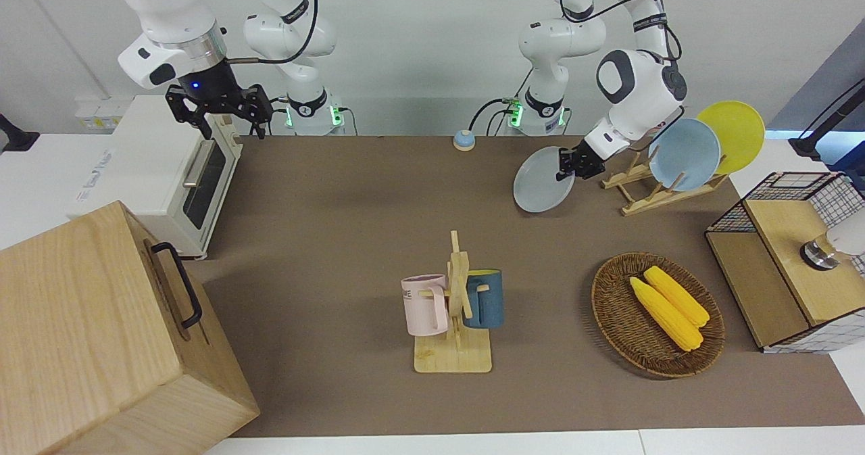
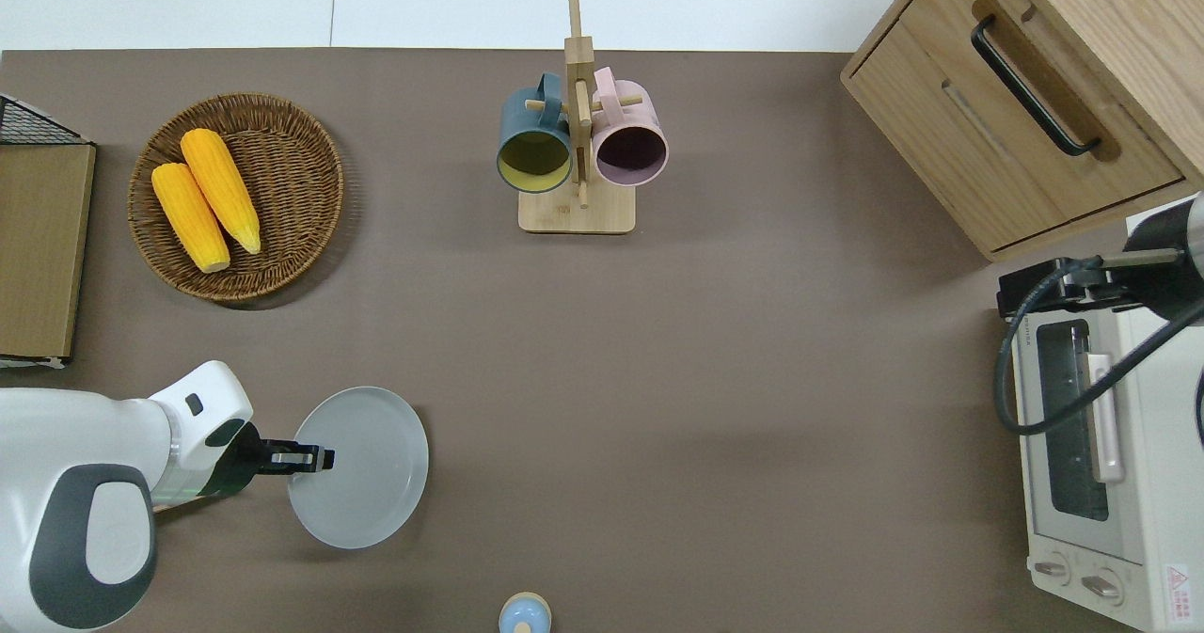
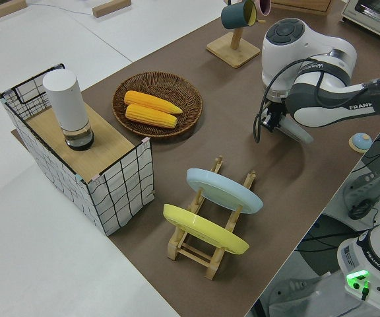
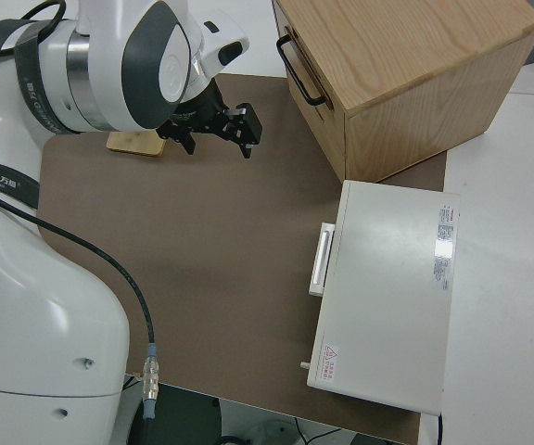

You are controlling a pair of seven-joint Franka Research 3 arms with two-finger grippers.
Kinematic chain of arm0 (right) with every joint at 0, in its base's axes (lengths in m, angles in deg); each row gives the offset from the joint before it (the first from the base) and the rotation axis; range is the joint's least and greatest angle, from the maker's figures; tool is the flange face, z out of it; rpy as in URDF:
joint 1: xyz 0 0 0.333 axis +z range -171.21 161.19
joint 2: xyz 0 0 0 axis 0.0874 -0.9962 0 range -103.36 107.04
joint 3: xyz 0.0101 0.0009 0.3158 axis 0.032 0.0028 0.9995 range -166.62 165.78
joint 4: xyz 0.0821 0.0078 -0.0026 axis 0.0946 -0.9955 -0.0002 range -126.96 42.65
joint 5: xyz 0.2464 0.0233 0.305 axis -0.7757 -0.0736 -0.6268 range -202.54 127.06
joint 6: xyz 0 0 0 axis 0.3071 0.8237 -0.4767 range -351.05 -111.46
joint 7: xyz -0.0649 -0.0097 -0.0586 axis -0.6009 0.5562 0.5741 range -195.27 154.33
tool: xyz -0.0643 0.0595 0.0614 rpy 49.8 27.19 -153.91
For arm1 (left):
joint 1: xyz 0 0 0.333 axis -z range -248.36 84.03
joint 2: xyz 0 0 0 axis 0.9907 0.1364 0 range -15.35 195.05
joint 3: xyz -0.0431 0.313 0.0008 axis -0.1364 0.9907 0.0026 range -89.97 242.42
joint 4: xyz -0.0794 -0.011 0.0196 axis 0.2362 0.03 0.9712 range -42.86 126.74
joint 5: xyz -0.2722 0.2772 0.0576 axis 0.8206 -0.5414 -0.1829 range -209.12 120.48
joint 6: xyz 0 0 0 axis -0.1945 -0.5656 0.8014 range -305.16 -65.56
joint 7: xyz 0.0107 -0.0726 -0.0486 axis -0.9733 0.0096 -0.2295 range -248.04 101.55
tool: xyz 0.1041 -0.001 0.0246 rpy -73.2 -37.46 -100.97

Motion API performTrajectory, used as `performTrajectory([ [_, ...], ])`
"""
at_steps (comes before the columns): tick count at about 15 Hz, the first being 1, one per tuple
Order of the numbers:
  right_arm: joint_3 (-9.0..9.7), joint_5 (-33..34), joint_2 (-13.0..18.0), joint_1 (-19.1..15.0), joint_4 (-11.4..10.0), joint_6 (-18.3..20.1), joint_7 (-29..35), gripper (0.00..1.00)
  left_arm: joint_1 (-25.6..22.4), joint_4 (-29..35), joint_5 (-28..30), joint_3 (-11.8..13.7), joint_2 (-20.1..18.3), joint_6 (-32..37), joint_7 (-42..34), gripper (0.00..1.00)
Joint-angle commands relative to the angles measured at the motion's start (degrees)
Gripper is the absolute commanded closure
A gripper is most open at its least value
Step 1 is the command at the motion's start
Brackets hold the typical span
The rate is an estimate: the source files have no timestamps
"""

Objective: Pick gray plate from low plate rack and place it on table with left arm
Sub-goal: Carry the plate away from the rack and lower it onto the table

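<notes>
My left gripper (image 1: 566, 165) is shut on the rim of the gray plate (image 1: 539, 188) and holds it tilted, low over the brown table (image 1: 338, 205). The plate is clear of the low plate rack (image 1: 647, 190), toward the right arm's end of it. In the overhead view the left gripper (image 2: 315, 459) grips the plate (image 2: 369, 471) at its edge. The left side view shows the rack (image 3: 206, 247) still holding a light-blue plate (image 3: 224, 190) and a yellow plate (image 3: 206, 229). My right gripper (image 1: 219, 118) is parked and open.
A wicker basket (image 1: 611, 320) with two corn cobs lies farther from the robots than the rack. A mug tree (image 1: 454, 306) with two mugs stands mid-table. A wire crate (image 1: 791, 259), a toaster oven (image 1: 169, 171), a wooden cabinet (image 1: 88, 333) and a small blue knob (image 1: 463, 140) stand around the edges.
</notes>
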Motion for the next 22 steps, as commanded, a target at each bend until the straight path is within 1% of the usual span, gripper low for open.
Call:
performTrajectory([
  [1,0.17,-0.24,-0.11,-0.13,0.29,0.34,0.22,0.017,0.88,1.55,1.15,-0.11,1.10,-2.90,-1.16,0.98],
  [2,0.17,-0.24,-0.11,-0.13,0.29,0.34,0.22,0.017,0.88,1.55,1.15,-0.11,1.02,-2.90,-1.07,0.82],
  [3,0.17,-0.16,-0.11,-0.21,0.29,0.34,0.22,0.017,0.88,1.55,1.15,-0.11,1.10,-2.98,-1.07,0.62],
  [4,0.17,-0.24,-0.11,-0.13,0.29,0.34,0.22,0.017,0.80,1.55,1.15,-0.11,1.10,-2.98,-1.07,0.47],
  [5,0.17,-0.24,-0.11,-0.13,0.29,0.34,0.22,0.017,0.80,1.55,1.15,-0.11,1.10,-2.98,-0.98,0.20],
  [6,0.17,-0.24,-0.11,-0.13,0.29,0.34,0.22,0.017,0.80,1.55,1.15,-0.11,1.10,-3.24,-0.81,0.00],
  [12,0.17,-0.24,-0.11,-0.13,0.29,0.34,0.22,0.017,0.80,1.47,0.98,-0.02,1.19,-4.82,-0.72,0.00],
  [18,0.17,-0.24,-0.11,-0.13,0.29,0.34,0.22,0.017,0.80,-0.99,0.19,-0.02,1.10,-5.71,-0.19,0.00],
  [22,0.17,-0.24,-0.11,-0.13,0.29,0.34,0.22,0.017,0.88,-2.49,-1.04,-0.11,0.58,-5.36,3.05,0.00],
])
